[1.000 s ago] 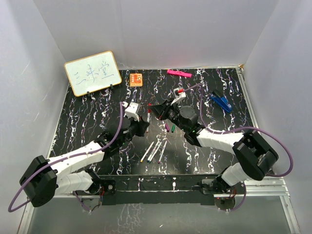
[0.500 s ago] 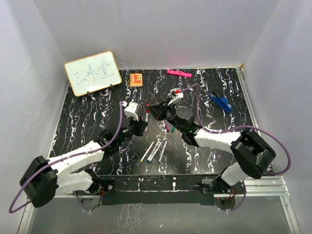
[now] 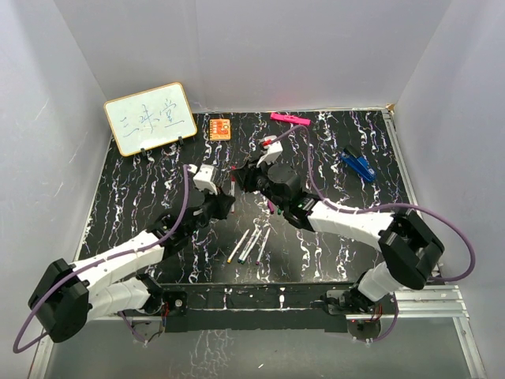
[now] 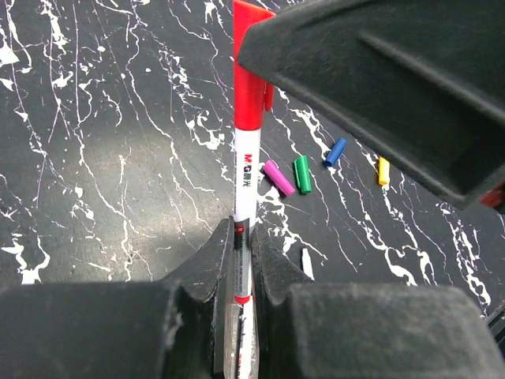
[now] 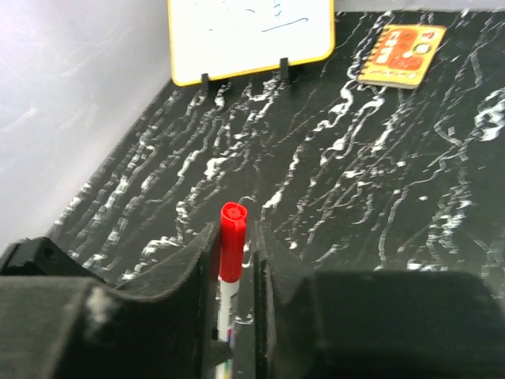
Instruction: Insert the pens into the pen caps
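Top view – both arms are meeting over the middle of the black white-veined counter, a little toward its far edge. The left gripper is coming in from the near-left and the right gripper from the right. They are sharing one white-barrelled marker pen, the left holding the barrel while the right lets go of the cap. The other white marker pens are lying loose toward the middle of the near edge.

Left wrist view – the left fingers are nearly closed, pinching the lower barrel. The pen is pointing away toward the right gripper, with a red plastic clip cap sitting over its far end. I cannot tell whether it is fully seated. On the counter beyond, the purple cap and green cap are lying just beside each other. The blue cap and yellow cap are lying further right, all unfilled.

Right wrist view – the right fingers are opening around the red cap, seen end-on, with a gap between it and the right-hand pad. A bit of white barrel is showing below. A yellow-framed whiteboard and an orange booklet are standing out along the far edge.
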Available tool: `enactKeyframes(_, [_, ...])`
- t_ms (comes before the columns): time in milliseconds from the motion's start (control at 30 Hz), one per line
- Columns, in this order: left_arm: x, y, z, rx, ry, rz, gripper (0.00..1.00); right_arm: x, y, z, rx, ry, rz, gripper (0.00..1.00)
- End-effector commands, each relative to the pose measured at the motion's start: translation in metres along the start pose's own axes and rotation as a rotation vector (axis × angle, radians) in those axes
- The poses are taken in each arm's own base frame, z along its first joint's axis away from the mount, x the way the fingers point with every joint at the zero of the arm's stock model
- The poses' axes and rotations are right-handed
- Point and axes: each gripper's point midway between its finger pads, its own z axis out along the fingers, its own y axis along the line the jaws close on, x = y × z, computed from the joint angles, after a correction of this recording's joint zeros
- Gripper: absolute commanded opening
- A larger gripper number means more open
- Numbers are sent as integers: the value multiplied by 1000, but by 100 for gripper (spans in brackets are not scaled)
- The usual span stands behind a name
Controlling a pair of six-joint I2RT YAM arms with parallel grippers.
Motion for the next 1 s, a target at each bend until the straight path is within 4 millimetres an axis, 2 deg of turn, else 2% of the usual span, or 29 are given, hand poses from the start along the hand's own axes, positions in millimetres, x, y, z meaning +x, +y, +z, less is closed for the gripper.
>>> enactKeyframes(0, [-4,5,-8,-18,-36,-38,0,-58,-8,-14,126,-125,-148,35])
enactKeyframes(67, [4,12,-9,-50,-11,-33,0,-76,-12,-20,170,-176,-176,61])
enactKeyframes(100, [6,16,-8,-68,-2,-31,0,-82,-15,-23,189,-194,-188,70])
enactKeyframes(167, [9,22,-7,-102,10,-20,0,-90,-21,-28,224,-220,-208,81])
enactKeyframes(233, [8,28,-6,-140,14,-1,0,-96,-29,-33,266,-247,-207,87])
enactKeyframes(400, [8,45,2,-234,54,48,0,-106,-45,-44,306,-299,-155,87])
enactKeyframes(500, [12,58,9,-271,106,45,0,-111,-56,-43,292,-296,-116,98])
enactKeyframes(767, [31,88,27,-353,240,35,0,-111,-99,-45,325,-249,-54,98])
enactKeyframes(967, [45,108,49,-383,322,16,0,-103,-112,-56,378,-244,-55,98])
